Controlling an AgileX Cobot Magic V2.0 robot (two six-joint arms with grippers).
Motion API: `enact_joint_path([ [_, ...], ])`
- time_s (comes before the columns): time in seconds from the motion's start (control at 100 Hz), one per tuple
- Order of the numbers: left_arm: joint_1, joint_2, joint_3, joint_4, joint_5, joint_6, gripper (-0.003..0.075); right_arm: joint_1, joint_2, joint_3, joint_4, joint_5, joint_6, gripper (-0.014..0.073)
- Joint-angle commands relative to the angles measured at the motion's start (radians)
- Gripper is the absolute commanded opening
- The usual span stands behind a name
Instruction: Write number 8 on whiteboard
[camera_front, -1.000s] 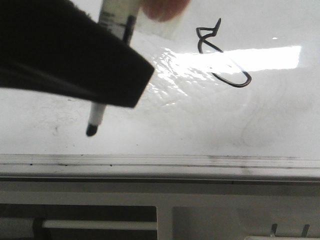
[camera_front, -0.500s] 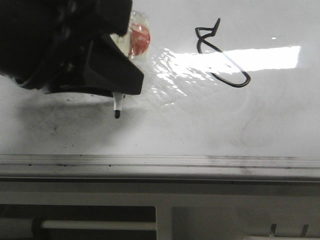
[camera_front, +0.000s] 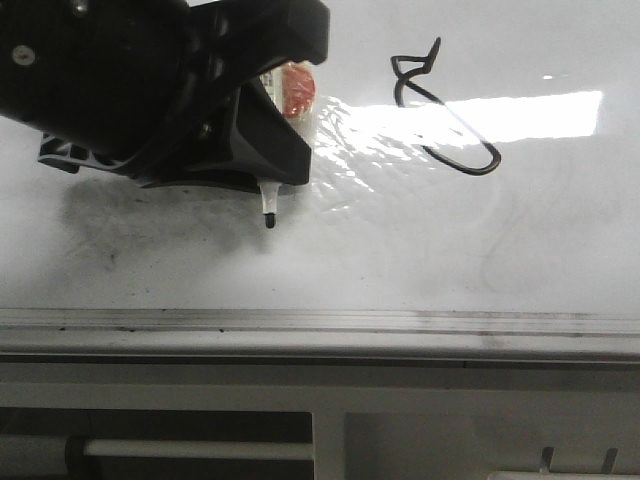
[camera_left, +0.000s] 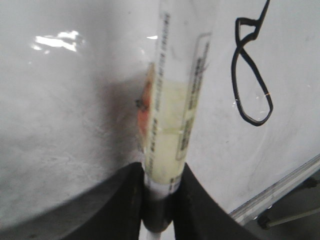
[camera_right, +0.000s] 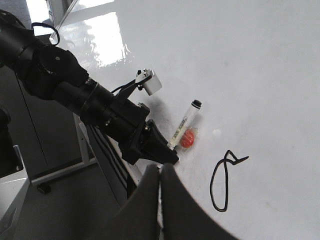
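I see the left gripper (camera_front: 268, 180) clamped on the marker (camera_left: 172, 125), its tip just above the whiteboard (camera_front: 420, 260), though contact is hard to judge. The number 8 (camera_front: 440, 110) sits well to the marker's right. My right gripper (camera_right: 160, 200) hangs above the board, fingers pressed together, empty.

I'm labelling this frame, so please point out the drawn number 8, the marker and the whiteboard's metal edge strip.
number 8 (camera_front: 445, 115): front view, on the line of its large lower loop.
marker (camera_left: 172, 125): left wrist view, on its labelled barrel.
metal edge strip (camera_front: 400, 322): front view, on the whiteboard's near edge.
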Motion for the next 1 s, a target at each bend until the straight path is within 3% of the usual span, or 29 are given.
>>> enact_joint_path([
  [0.0,0.002,-0.007,-0.03,-0.008,-0.112,-0.006,0.0028,-0.004,0.005,-0.029,-0.027,-0.064,0.007,-0.0053],
  [0.08,0.002,-0.007,-0.03,-0.008,-0.141,-0.006,0.0125,-0.004,0.007,-0.029,-0.027,-0.064,0.007,-0.0053],
  [0.15,0.002,-0.007,-0.03,-0.008,-0.156,-0.006,0.0254,-0.004,0.009,-0.029,-0.027,-0.064,0.007,-0.0053],
  [0.5,0.002,-0.035,-0.03,-0.008,-0.187,0.004,0.0559,-0.004,0.009,-0.029,-0.056,-0.026,0.007,-0.0053],
  [0.68,-0.005,-0.184,0.01,-0.008,-0.175,0.048,0.0567,-0.004,-0.017,-0.005,-0.242,0.141,0.084,-0.0052],
  [0.86,-0.005,-0.424,0.113,-0.006,-0.144,0.122,0.056,-0.004,-0.149,0.152,-0.366,0.147,0.181,-0.0042],
  [0.92,-0.005,-0.504,0.157,-0.003,-0.107,0.136,0.0517,-0.004,-0.198,0.228,-0.396,0.134,0.211,-0.0041],
  [0.99,-0.005,-0.595,0.207,0.002,-0.085,0.136,0.0387,-0.004,-0.255,0.33,-0.431,0.121,0.245,-0.0041],
])
